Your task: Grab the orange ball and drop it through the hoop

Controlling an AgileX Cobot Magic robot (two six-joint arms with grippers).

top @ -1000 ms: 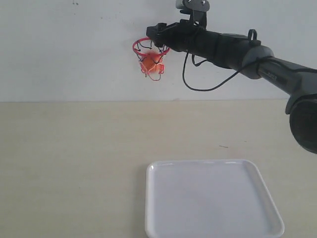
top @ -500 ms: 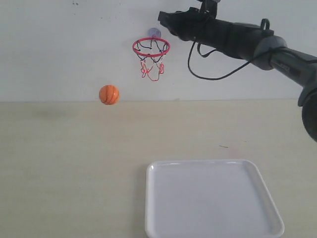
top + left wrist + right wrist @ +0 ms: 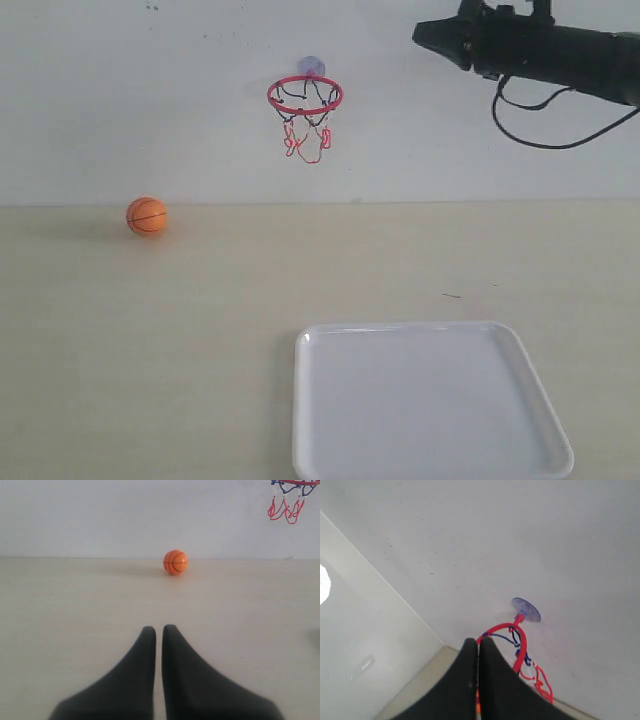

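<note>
The orange ball [image 3: 147,216] lies on the table at the far left, close to the wall, well left of and below the hoop [image 3: 305,95]. The hoop hangs on the wall by its suction cup [image 3: 311,66], its net empty. My right gripper [image 3: 420,33] is high at the upper right, shut and holding nothing, well to the right of the ring. In the right wrist view its fingertips [image 3: 478,641] point toward the hoop [image 3: 517,645]. My left gripper [image 3: 159,628] is shut over bare table, with the ball [image 3: 175,562] some way ahead of it.
A white tray [image 3: 420,326] sits at the front right of the table. The right arm's black cable [image 3: 545,135] dangles below it by the wall. The left arm does not show in the exterior view.
The ball dropped out of the net, passed leftward in mid-air and now sits on the table at far left. The right arm pulled back to the right, away from the hoop.
</note>
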